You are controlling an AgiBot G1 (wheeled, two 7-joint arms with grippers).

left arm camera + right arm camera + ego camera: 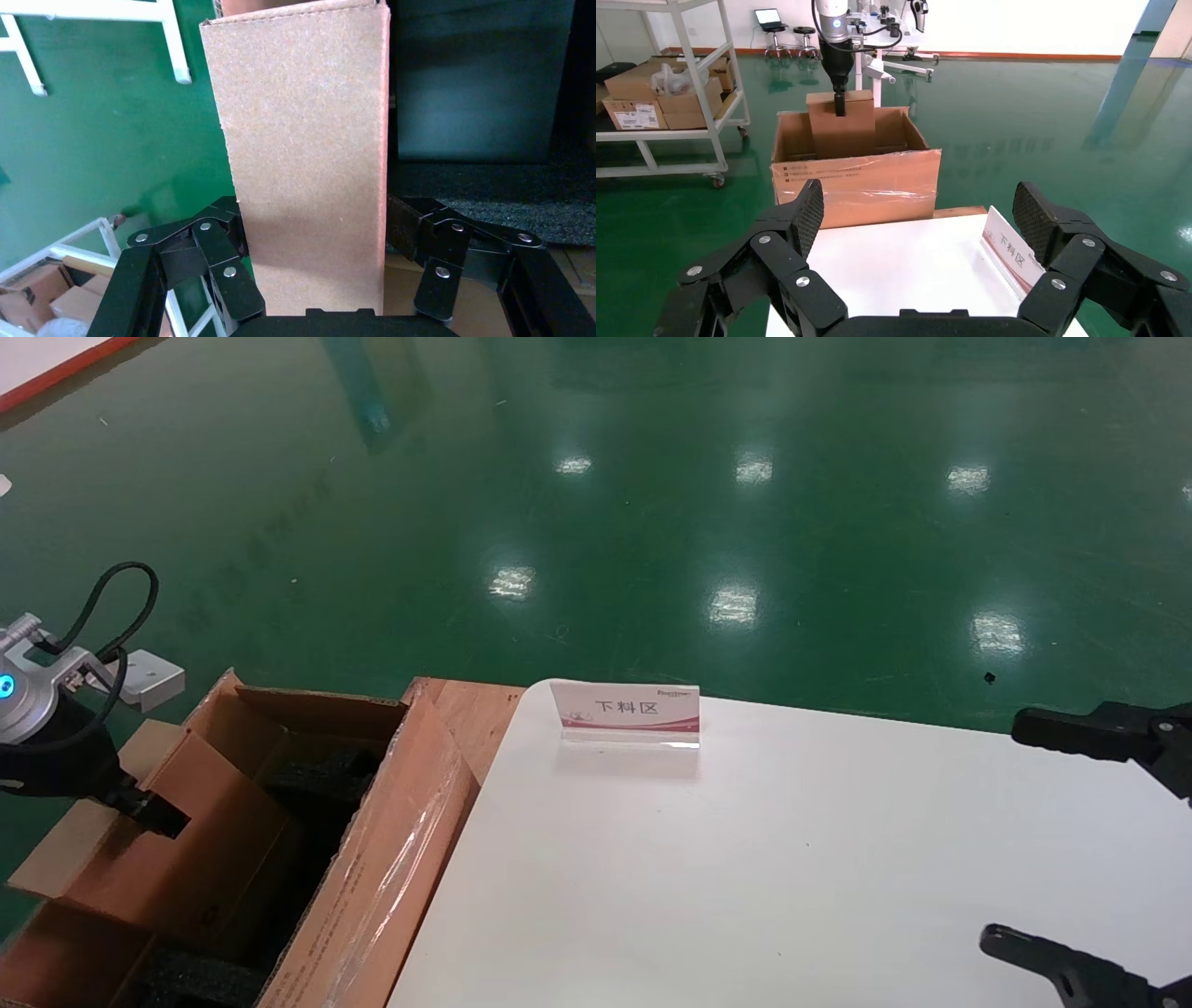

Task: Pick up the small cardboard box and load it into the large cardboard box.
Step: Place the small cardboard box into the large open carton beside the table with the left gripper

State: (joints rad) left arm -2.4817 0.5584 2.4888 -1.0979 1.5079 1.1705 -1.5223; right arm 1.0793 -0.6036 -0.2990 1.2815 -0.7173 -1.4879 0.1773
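At the edge: in your head view the left gripper (154, 814) shows clearly at the left edge, its dark fingers reaching down over the small box (177, 859). The big box (391, 868) is cut off by the lower left corner of the frame.
Cut off: the right gripper (1080, 840) enters from the right edge of the head view, only its two finger ends showing.
Hard to read: the dark mark low on the small box in the head view is too small to make out.
Left gripper: clamped on the small box; in your left wrist view both fingers (225, 246) press its opposite faces, the box (309, 161) filling the middle of the frame.
Small box: upright, its lower part down inside the big box, top edge above the rim; the right wrist view shows it in the upper centre (842, 130), gripped from above.
Big box: on a wooden surface just beside the white table (792, 859), black foam (321, 775) inside, shiny film on the flap nearest the table.
Right gripper: spread wide, holding nothing, above the table's right part.
Sign (629, 712): stands at the table's far edge.
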